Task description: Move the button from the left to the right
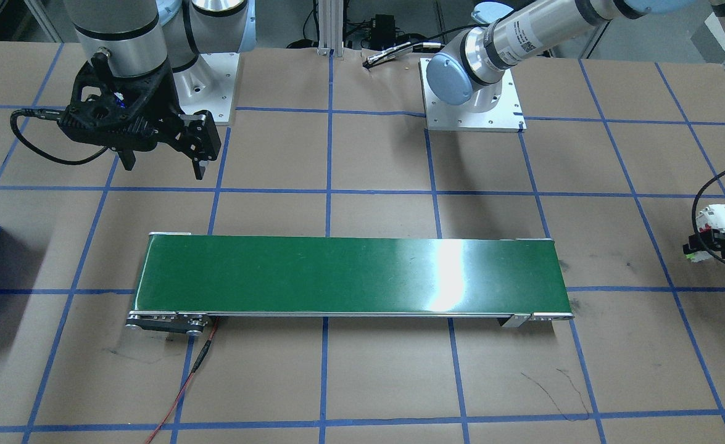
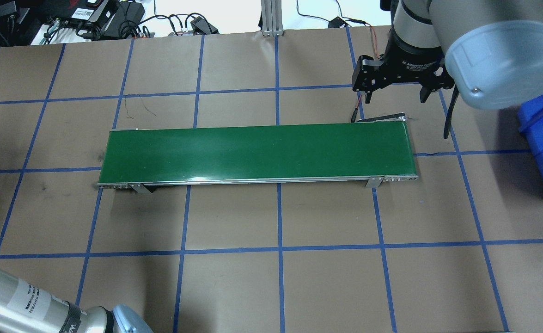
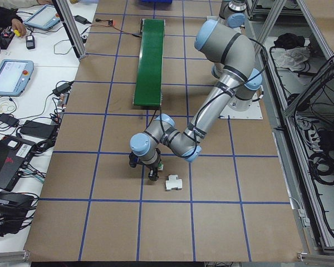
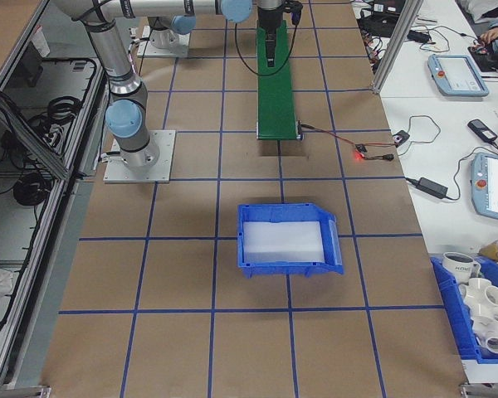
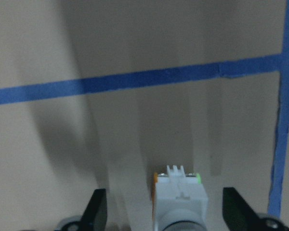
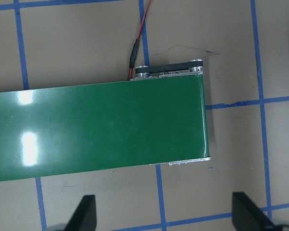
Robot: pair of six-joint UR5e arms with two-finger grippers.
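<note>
On brown gridded table [image 2: 234,286]: green conveyor [image 2: 257,152].

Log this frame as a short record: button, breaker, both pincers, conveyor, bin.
button: on the table, between the left pincer's open fingers, not gripped
white breaker: on the table beside the left pincer
left pincer: open, low over the button
right pincer: open, empty, above the conveyor's end
conveyor belt: nothing on it
blue bin: beyond the conveyor's right end
</note>
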